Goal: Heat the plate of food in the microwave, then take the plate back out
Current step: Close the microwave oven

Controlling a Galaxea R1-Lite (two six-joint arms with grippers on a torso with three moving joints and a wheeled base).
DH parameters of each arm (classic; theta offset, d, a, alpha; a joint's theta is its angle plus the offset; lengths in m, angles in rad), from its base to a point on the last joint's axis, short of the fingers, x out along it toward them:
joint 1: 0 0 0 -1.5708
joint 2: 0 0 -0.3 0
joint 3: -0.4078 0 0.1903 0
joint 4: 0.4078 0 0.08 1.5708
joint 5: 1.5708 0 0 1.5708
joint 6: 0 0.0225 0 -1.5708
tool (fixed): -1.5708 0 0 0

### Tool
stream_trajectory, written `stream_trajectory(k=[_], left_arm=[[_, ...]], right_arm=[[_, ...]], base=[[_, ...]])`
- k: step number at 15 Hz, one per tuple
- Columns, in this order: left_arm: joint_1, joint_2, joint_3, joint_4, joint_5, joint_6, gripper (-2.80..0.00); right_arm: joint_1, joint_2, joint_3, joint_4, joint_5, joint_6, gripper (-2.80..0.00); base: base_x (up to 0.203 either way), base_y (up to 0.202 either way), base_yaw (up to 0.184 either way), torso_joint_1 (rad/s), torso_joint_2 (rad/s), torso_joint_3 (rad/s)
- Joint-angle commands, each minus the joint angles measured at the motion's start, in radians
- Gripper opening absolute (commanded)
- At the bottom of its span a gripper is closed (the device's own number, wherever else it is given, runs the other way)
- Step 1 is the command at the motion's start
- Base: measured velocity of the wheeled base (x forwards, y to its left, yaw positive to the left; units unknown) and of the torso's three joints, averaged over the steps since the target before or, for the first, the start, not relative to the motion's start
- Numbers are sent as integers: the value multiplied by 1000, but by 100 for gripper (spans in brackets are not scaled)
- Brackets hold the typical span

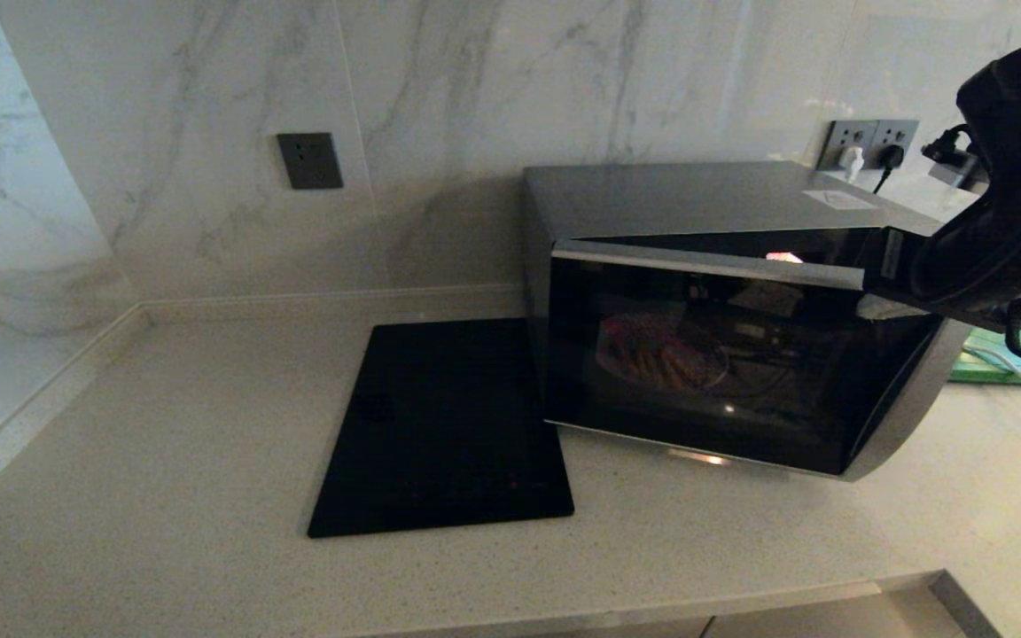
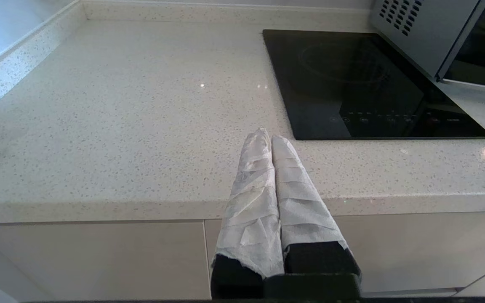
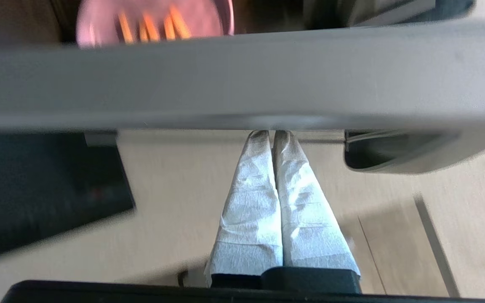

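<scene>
- The right end effector (image 3: 273, 134), its two white-wrapped fingers pressed together and clenched on nothing, has its tips against the grey edge of the microwave's door; the right arm reaches in at the upper right corner of the door in the head view.
- Just past those fingertips, beyond the door edge, lies the small round pale lilac plate of food (image 3: 154, 19) with golden-yellow sticks. It sits inside the boxy silver-grey microwave (image 1: 705, 310) and shows dimly through the dark glass (image 1: 663, 354).
- The door looks partly swung, not flush with the body; whether it is closing or opening cannot be told from here.
- The plate is ahead of the right end effector with the door between them, so the door's long edge is what the coming move turns on, probably a push or pull along its swing.
- The left end effector (image 2: 267, 136), likewise clenched and holding nothing, hangs over the near edge of the speckled pale stone bench (image 2: 120, 126). The flat black glass cooktop (image 2: 360, 84) lies between it and the microwave, so the right arm is much nearer.
</scene>
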Motion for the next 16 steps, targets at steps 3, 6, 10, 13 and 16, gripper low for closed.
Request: stream_trajectory(k=[3, 6, 10, 13, 16], left_arm=[[0, 0, 0, 0, 0, -1, -280], [0, 0, 0, 0, 0, -1, -280], [0, 0, 0, 0, 1, -1, -280], [0, 0, 0, 0, 0, -1, -280], [0, 0, 0, 0, 0, -1, -280]], right_arm=[[-23, 73, -2, -93, -18, 2, -280], [-31, 92, -5, -137, -18, 3, -280], [-43, 112, -6, -220, -18, 3, -280], [-66, 149, -17, -298, -18, 3, -280], [-77, 172, -48, -305, -18, 3, -280]], base=[[0, 0, 0, 0, 0, 0], [0, 0, 0, 0, 0, 0], [0, 0, 0, 0, 0, 0], [0, 0, 0, 0, 0, 0], [0, 0, 0, 0, 0, 0]])
